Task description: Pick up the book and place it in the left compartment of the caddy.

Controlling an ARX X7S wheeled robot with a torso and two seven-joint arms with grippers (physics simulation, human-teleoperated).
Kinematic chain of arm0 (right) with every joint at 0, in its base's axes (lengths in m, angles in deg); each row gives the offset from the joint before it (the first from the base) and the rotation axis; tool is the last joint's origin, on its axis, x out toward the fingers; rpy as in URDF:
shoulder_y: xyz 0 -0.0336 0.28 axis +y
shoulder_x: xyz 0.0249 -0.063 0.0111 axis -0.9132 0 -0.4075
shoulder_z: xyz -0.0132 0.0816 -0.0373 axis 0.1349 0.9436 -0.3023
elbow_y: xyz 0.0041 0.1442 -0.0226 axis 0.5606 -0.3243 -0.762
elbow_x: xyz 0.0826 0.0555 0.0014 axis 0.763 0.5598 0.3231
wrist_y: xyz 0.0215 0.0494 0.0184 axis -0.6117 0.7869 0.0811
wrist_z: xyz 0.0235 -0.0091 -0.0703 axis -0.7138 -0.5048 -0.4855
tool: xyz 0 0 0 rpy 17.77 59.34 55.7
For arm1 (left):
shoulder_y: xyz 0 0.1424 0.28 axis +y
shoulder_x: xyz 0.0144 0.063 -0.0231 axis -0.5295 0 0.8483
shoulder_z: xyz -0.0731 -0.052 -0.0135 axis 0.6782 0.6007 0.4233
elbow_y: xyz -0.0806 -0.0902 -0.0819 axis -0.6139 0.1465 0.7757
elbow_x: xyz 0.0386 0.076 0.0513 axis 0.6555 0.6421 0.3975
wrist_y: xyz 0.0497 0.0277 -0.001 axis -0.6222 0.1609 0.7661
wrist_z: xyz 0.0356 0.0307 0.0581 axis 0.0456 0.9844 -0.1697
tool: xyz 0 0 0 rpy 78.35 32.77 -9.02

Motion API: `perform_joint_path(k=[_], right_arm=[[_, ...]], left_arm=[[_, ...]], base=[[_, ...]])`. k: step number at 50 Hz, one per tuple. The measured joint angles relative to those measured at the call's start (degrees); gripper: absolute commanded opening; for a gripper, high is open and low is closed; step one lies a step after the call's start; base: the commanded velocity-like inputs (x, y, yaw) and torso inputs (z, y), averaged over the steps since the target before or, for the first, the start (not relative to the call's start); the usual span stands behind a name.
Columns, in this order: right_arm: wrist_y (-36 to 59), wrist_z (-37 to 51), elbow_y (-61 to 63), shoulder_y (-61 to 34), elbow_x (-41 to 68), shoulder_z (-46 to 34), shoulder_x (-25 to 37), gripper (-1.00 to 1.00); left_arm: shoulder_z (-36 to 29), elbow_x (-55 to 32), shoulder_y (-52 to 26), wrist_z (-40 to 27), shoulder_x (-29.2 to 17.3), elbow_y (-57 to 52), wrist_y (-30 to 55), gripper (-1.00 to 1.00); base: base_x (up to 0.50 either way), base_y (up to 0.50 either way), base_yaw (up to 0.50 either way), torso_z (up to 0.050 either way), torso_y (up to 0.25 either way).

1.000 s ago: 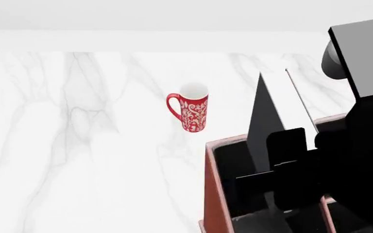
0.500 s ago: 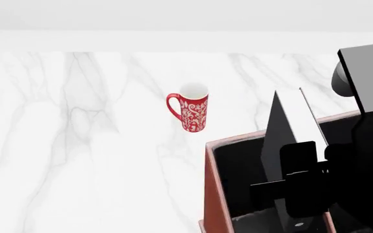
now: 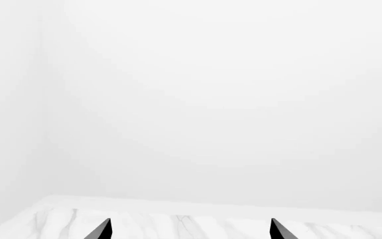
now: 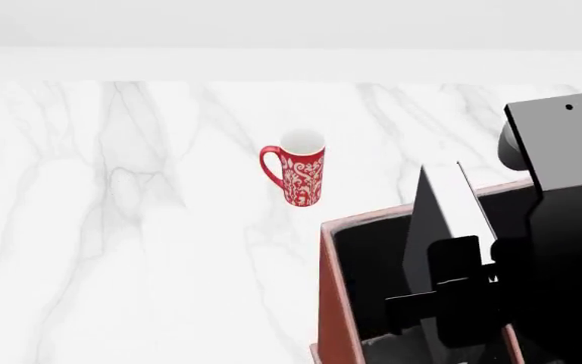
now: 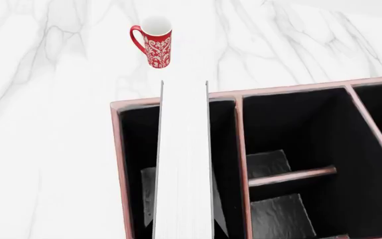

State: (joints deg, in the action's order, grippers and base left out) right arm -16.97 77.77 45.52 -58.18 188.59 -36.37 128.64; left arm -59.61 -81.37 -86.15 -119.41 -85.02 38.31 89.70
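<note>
Right gripper (image 4: 463, 292) pinching the book (image 4: 442, 227), fingers clamped on its black covers, white page edge up. Book upright, slightly tilted, lower part down inside the left compartment (image 5: 138, 144) of the caddy (image 4: 330, 288), upper part sticking out above the rim at the caddy's far edge. In right wrist view, book (image 5: 184, 164) running lengthwise along the left compartment, between the outer wall and the divider, not clearly touching either. Cannot tell whether resting on the compartment floor. Caddy (image 5: 238, 107) at the near right of the marble surface (image 4: 119, 227), two smaller compartments visible beside the long one. Red mug (image 4: 296, 176) upright toward the middle of the surface, well apart from the caddy, handle turned to the left edge. Left gripper (image 3: 189, 230) spread, only two dark fingertips (image 3: 101, 230) showing, nothing between them, aimed over the far edge of the surface at the white wall.
</note>
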Motion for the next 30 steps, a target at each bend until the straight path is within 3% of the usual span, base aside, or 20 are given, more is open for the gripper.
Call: perform_joint_path(k=[30], right_arm=[[-2.5, -4.8, -4.4, 5.3, -5.7, -1.0, -2.7, -1.0]], left_arm=[[-0.3, 0.1, 0.3, 0.1, -0.3, -0.3, -0.6, 1.0]], base=[[0.0, 0.0, 0.0, 0.0, 0.001]])
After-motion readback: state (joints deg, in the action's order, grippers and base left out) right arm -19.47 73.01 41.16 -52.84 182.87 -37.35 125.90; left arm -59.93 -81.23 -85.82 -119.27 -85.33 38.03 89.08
